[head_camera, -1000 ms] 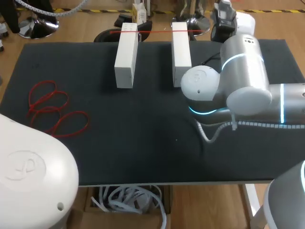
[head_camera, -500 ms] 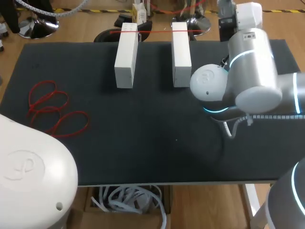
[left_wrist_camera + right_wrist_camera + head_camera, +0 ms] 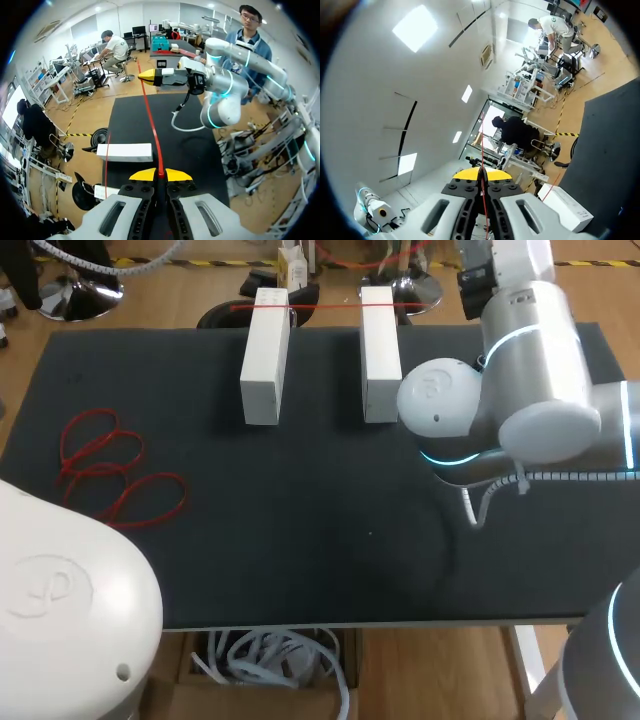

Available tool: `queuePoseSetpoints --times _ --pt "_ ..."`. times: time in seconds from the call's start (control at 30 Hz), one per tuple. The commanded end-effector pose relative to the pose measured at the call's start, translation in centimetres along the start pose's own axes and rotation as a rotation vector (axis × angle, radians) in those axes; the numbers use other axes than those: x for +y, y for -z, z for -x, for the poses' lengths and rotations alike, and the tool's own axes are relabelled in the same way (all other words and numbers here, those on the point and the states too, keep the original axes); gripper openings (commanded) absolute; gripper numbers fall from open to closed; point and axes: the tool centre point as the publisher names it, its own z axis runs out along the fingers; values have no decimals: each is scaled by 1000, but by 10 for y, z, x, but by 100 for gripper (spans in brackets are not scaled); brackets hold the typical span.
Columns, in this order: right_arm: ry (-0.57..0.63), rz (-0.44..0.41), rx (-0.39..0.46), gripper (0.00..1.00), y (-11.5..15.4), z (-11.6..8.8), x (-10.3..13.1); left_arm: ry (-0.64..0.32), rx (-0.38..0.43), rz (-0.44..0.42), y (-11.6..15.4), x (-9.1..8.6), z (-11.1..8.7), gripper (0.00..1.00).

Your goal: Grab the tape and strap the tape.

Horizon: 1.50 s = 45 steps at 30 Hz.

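1. Loose red straps [image 3: 105, 472] lie on the left of the black table [image 3: 300, 540].
2. Only the left wrist view shows the left gripper [image 3: 161, 174]. It is clenched on the red tape [image 3: 151, 125].
3. From above, the taut tape crosses the left white block [image 3: 265, 355] and the right white block [image 3: 380, 350].
4. The right gripper runs out of the top of the head view. The right wrist view shows it [image 3: 481, 175] clamped on the tape.

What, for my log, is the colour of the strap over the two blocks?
The strap is red, clearest in left wrist view.

No writing, number or sign is legible on the table [image 3: 300, 550] or anything upon it.
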Motion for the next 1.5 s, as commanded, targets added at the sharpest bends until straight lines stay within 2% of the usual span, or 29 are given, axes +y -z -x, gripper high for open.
queuePoseSetpoints --times 0.03,0.2,0.3,0.4,0.57,0.67,0.7,0.73,1.43,1.5 --pt "286 -57 -27 0 -2 -7 -7 1 1 4 1 0 0 0" --pt "620 -102 -107 0 -4 -9 -9 1 1 4 1 0 0 0" --pt "796 -76 -117 0 -3 -12 -8 1 1 4 1 0 0 0" --pt "1001 -63 -102 0 -1 -16 -7 1 1 4 1 0 0 0" --pt "1352 -61 -31 0 -1 -20 -8 1 1 4 1 0 0 0" --pt "1521 -9 -5 0 0 -22 -8 1 1 4 1 0 0 0" --pt "1481 12 -3 0 -1 -22 -7 1 1 4 1 0 0 0" --pt "1389 24 12 0 -1 -24 -6 1 1 4 1 0 0 0" --pt "1389 24 12 0 -1 -24 -6 1 1 4 1 0 0 0" --pt "1480 2 7 0 -6 -28 -9 1 1 4 1 0 0 0"
